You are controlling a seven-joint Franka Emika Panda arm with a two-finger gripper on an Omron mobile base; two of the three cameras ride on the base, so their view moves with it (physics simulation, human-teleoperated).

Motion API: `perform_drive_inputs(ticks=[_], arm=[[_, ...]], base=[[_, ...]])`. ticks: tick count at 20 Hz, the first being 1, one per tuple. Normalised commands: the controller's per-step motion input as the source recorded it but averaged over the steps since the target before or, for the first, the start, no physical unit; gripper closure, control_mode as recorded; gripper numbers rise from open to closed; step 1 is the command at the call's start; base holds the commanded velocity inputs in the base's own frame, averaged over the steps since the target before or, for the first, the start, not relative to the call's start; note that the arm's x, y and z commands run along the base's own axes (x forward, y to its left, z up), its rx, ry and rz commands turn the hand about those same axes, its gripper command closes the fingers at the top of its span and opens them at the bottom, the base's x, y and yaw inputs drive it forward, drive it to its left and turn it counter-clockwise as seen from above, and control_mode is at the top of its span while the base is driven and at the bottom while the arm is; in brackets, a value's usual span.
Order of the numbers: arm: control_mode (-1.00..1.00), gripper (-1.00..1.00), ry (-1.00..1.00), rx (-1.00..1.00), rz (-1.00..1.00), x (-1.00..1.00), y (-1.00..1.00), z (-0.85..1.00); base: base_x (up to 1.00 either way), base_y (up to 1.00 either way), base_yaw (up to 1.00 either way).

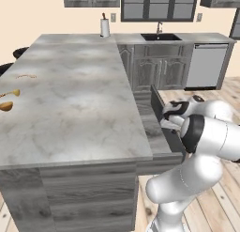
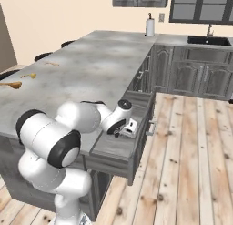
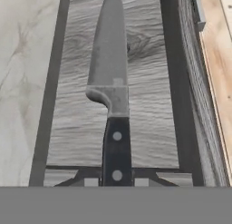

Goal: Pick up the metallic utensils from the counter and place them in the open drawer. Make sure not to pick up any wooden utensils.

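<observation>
The knife [image 3: 111, 60], a grey steel blade on a black riveted handle, points away from the hand. My gripper [image 3: 117, 179] is shut on the handle, and its fingertips [image 3: 90, 181] press it from both sides. The knife hangs over the wood-grain floor of the open drawer [image 3: 74, 114]. My gripper [image 2: 123, 132] reaches down into the drawer [image 2: 119, 145], which is pulled out from the side of the counter [image 2: 91, 69]. The wooden utensils lie on the far left of the counter [image 1: 70, 99]: a round-bowled spoon [image 1: 6, 105], a smaller spoon [image 1: 12, 92] and a thin stick [image 1: 26, 76].
A paper towel roll [image 1: 105, 27] stands at the counter's far end. To the right of it are the sink [image 1: 160, 37] and a dishwasher [image 1: 206, 66]. Dark stools [image 1: 19, 52] sit beyond the counter's left edge. Wooden floor [image 2: 191, 151] stretches right of the drawer.
</observation>
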Motion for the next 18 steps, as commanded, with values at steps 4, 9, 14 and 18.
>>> perform_drive_inputs(ticks=[4, 9, 14, 18], arm=[[-1.0, 1.0, 0.0, -0.05, 0.0, 0.2, 0.0, -0.4], [-1.0, 1.0, 0.0, -0.02, 0.0, 0.19, 0.0, -0.42], [-1.0, 1.0, 0.0, 0.0, 0.0, 0.09, -0.08, -0.48], [-1.0, 1.0, -0.03, 0.0, 0.0, 0.03, -0.18, -0.39]], base=[[0.0, 0.0, 0.0], [0.0, 0.0, 0.0], [0.0, 0.0, 0.0], [0.0, 0.0, 0.0]])
